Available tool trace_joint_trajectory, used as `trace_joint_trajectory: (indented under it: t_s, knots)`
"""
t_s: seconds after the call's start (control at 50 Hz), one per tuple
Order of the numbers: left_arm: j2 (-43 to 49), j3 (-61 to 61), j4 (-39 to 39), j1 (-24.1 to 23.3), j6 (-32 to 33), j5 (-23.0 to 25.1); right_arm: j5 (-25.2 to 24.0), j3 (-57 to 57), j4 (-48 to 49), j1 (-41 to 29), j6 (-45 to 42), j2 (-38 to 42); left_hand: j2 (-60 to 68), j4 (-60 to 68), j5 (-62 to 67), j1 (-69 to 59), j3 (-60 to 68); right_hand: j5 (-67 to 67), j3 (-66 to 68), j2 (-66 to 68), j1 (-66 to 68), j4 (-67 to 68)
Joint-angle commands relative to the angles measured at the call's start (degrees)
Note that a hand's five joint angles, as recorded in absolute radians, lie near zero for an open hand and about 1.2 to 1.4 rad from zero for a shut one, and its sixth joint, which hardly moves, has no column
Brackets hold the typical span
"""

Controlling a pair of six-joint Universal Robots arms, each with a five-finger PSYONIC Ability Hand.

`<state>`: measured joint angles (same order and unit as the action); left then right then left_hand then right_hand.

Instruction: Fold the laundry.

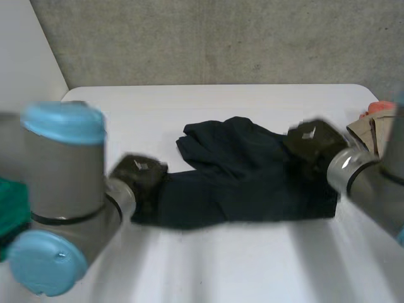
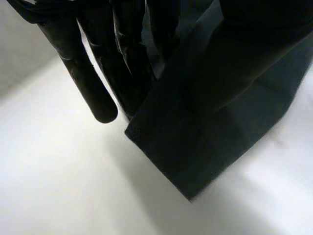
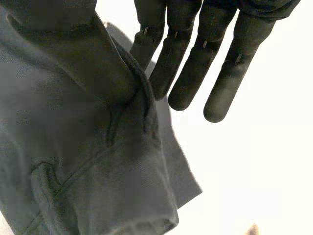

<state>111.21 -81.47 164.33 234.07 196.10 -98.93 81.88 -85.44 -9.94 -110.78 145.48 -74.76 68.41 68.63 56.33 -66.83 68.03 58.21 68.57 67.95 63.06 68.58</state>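
Observation:
A dark navy garment [image 1: 240, 183] lies stretched across the middle of the white table [image 1: 221, 265], bunched up at its far side. My left hand [image 1: 140, 173] is at the garment's left end. In the left wrist view its straight fingers [image 2: 93, 88] press against the cloth [image 2: 210, 112], and a folded corner hangs above the table beside them. My right hand [image 1: 312, 142] is at the right end. In the right wrist view the cloth [image 3: 88, 161] drapes over the thumb side and is nipped against the straight fingers [image 3: 220, 93], with a hemmed edge hanging below.
A folded tan cloth [image 1: 369, 132] with something orange on it sits at the table's right edge, close to my right arm. Something green [image 1: 9, 208] shows at the left, behind my left arm. A grey wall runs behind the table.

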Motion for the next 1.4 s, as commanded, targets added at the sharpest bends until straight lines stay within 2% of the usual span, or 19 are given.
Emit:
trace_joint_trajectory:
  t_s: [0.02, 0.08, 0.22, 0.36, 0.46, 0.52, 0.6, 0.62, 0.68, 0.7, 0.76, 0.78, 0.84, 0.92, 0.98, 1.04, 1.18, 1.28, 1.4]
  knots:
    - [-19.17, 7.72, -4.19, 1.03, 5.77, -1.88, -0.49, 13.0, -4.47, 1.35, -0.2, -11.19, 11.59, 11.37, 13.67, -13.17, 11.97, 11.79, 11.43, 12.05, 16.94, 11.42]
    - [-23.82, 12.81, -5.15, 1.21, 8.67, -1.35, -0.4, 20.37, -7.62, 1.53, 0.33, -12.34, 11.59, 11.37, 13.67, -13.17, 11.97, 11.79, 11.43, 12.05, 16.94, 11.42]
    - [-25.52, 19.77, -9.64, 1.03, 9.47, -1.7, -1.19, 30.06, -12.3, 1.0, 1.38, -11.29, 11.59, 11.37, 13.67, -13.17, 11.97, 11.79, 11.43, 12.05, 16.94, 11.42]
    - [-19.02, 17.41, -10.61, 1.91, 9.21, -1.27, -0.4, 30.07, -11.78, -1.2, 1.73, -4.53, 11.59, 11.37, 13.67, -13.17, 11.97, 11.79, 11.43, 12.05, 16.94, 11.42]
    - [-10.94, 17.22, -7.02, 4.2, 9.47, -0.39, 0.21, 27.79, -8.09, -2.51, 2.0, 2.5, 11.59, 11.37, 13.67, -13.17, 11.97, 11.79, 11.43, 12.05, 16.94, 11.42]
    - [-4.61, 19.59, -2.19, 5.34, 10.0, 0.93, 1.79, 27.87, -1.95, -3.57, 2.52, 8.21, 11.59, 11.37, 13.67, -13.17, 11.97, 11.79, 11.43, 12.05, 16.94, 11.42]
    - [1.63, 26.0, 8.44, 7.01, 11.75, 3.21, 6.44, 31.12, 10.26, -5.41, 3.4, 14.19, 11.59, 11.37, 13.67, -13.17, 11.97, 11.79, 11.43, 12.05, 16.94, 11.42]
    - [3.21, 29.23, 13.33, 7.71, 12.11, 3.04, 8.37, 32.69, 16.38, -6.02, 4.01, 15.68, 11.59, 11.37, 13.67, -13.17, 11.97, 11.79, 11.43, 12.05, 16.94, 11.42]
    - [3.49, 32.77, 20.65, 8.59, 11.67, 3.13, 10.49, 34.55, 27.3, -6.38, 5.07, 16.48, 11.59, 11.37, 13.67, -13.17, 11.97, 11.79, 11.43, 12.05, 16.94, 11.42]
    - [2.97, 34.17, 26.6, 9.12, 11.15, 3.39, 10.84, 35.07, 34.91, -6.56, 6.21, 16.4, 11.59, 11.37, 13.67, -13.17, 11.97, 11.79, 11.43, 12.05, 16.94, 11.42]
    - [0.86, 34.28, 36.38, 10.08, 9.65, 4.01, 10.76, 34.99, 45.5, -6.73, 7.88, 15.35, 11.59, 11.37, 13.67, -13.17, 11.97, 11.79, 11.43, 12.05, 16.94, 11.42]
    - [-0.63, 33.32, 42.15, 10.26, 8.08, 4.79, 10.67, 34.91, 51.45, -6.91, 8.84, 14.73, 11.59, 11.37, 13.67, -13.17, 11.97, 11.79, 11.43, 12.05, 16.94, 11.42]
    - [-2.48, 31.73, 46.07, 10.53, 6.49, 5.94, 10.06, 35.34, 55.37, -7.17, 9.82, 14.2, 11.59, 11.37, 13.67, -13.17, 11.97, 11.79, 11.43, 12.05, 16.94, 11.42]
    - [-4.42, 28.48, 43.8, 11.23, 5.25, 7.96, 7.16, 37.19, 53.1, -7.35, 11.66, 14.64, 11.59, 11.37, 13.67, -13.17, 11.97, 11.79, 11.43, 12.05, 16.94, 11.42]
    - [-6.09, 23.13, 38.44, 11.93, 5.08, 8.05, 4.27, 37.19, 46.97, -6.74, 13.5, 16.3, 11.59, 11.37, 13.67, -13.17, 11.97, 11.79, 11.43, 12.05, 16.94, 11.42]
    - [-7.49, 16.47, 34.58, 12.46, 5.08, 7.7, 3.73, 35.97, 44.31, -6.21, 13.86, 17.27, 11.59, 11.37, 13.67, -13.17, 11.97, 11.79, 11.43, 12.05, 16.94, 11.42]
    - [-8.73, -0.77, 33.07, 10.62, 5.52, 9.1, 0.57, 25.69, 37.36, -3.92, 13.95, 20.44, 11.59, 11.37, 13.67, -13.17, 11.97, 11.79, 11.43, 12.05, 16.94, 11.42]
    - [-8.02, -13.33, 31.93, 7.55, 9.54, 9.19, -6.71, 15.16, 34.12, -3.13, 12.21, 21.41, 11.59, 11.37, 13.67, -13.17, 11.97, 11.79, 11.43, 12.05, 16.94, 11.42]
    - [-9.16, -20.3, 27.19, 5.61, 13.25, 8.32, -7.96, 8.11, 24.11, -3.83, 6.23, 19.57, 11.59, 11.37, 13.67, -13.17, 11.97, 11.79, 11.43, 12.05, 16.94, 11.42]
